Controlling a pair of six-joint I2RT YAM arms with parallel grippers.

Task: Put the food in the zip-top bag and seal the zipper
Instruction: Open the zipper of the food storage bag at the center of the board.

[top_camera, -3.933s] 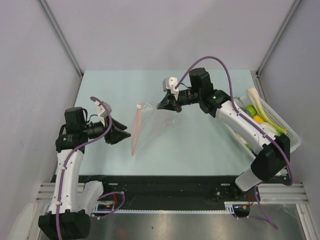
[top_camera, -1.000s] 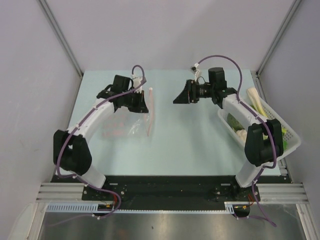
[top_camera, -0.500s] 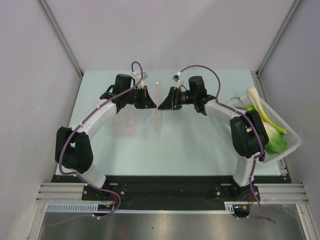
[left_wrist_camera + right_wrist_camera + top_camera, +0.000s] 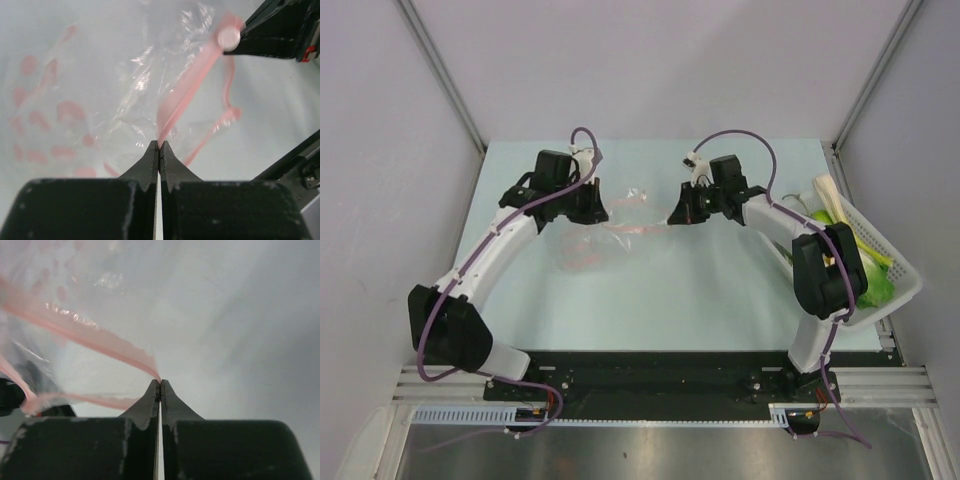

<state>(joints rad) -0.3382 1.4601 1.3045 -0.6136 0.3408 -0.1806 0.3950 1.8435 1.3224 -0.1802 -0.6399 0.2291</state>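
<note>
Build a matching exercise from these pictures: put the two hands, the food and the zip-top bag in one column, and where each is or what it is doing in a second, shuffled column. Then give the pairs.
Column one
1. left hand
2. right hand
3. food
4. zip-top bag

Column two
a. in the white basket on the far right
b. shut on the zipper, at its left end in the top view
c. held between the two hands
d. shut on the zipper, at its right end in the top view

Pairs: 1-b, 2-d, 3-a, 4-c
</note>
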